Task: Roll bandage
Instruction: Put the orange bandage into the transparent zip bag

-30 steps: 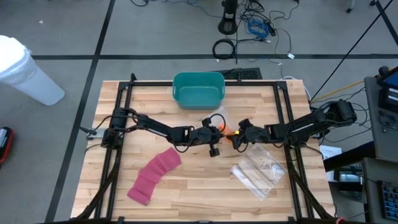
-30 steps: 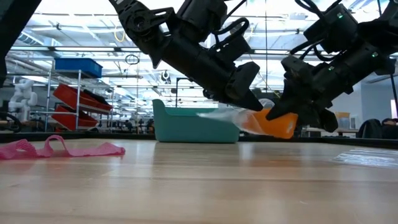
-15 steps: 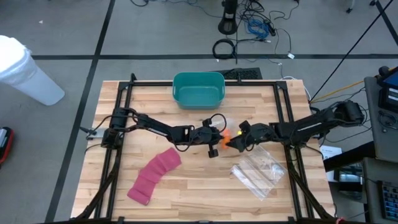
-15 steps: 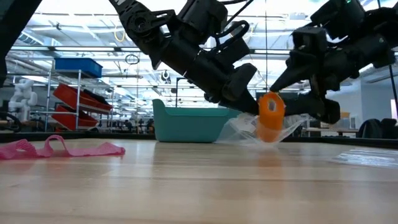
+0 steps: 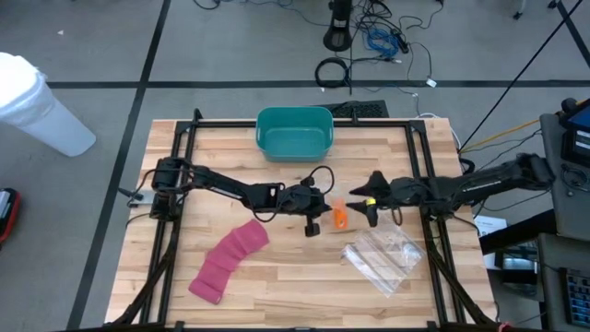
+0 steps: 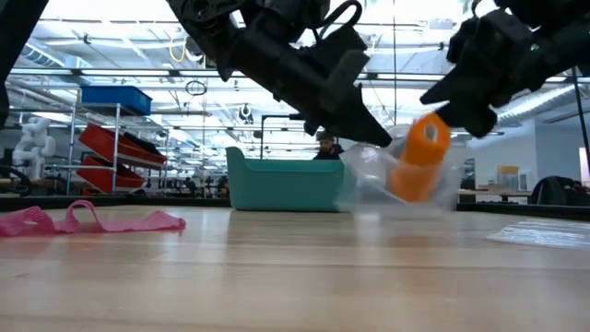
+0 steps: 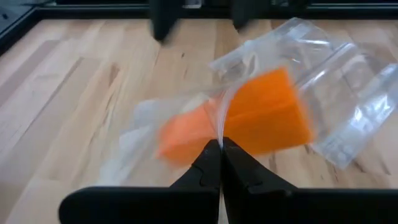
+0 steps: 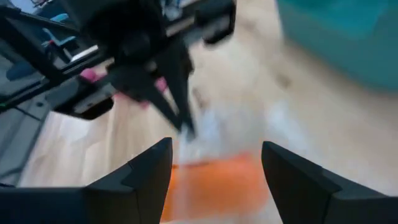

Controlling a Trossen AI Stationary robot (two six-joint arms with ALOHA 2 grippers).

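Note:
An orange bandage roll (image 5: pixel 339 216) sits inside a clear plastic bag (image 6: pixel 383 180) at the table's middle, and my left gripper (image 7: pixel 219 151) is shut on that bag. In the low view the roll (image 6: pixel 419 159) stands nearly upright in the bag, up off the wood. My right gripper (image 5: pixel 371 207) stands open just right of the roll, touching nothing; its wrist view shows the roll (image 8: pixel 214 183) ahead between its fingers. A pink bandage strip (image 5: pixel 229 260) lies loose and unrolled on the table's near left. My left gripper pinches the clear bag's film (image 7: pixel 219 132) between its two shut fingers, beside the orange roll. The fingers come from the table's left, slanting downward. The bag hangs from the fingertips (image 6: pixel 373 138) with the roll inside; whether the bag's lower edge touches the table I cannot tell.
A teal bin (image 5: pixel 294 132) stands at the far middle of the table. A second clear plastic bag (image 5: pixel 383 255) lies flat at the near right. Black frame rails (image 5: pixel 180 184) run along the table's left and right sides.
My right gripper has let go of the orange roll, risen and drawn back toward the table's right edge. My left gripper has lifted a little with the bag. The roll has swung from lying slanted to nearly upright and hangs higher.

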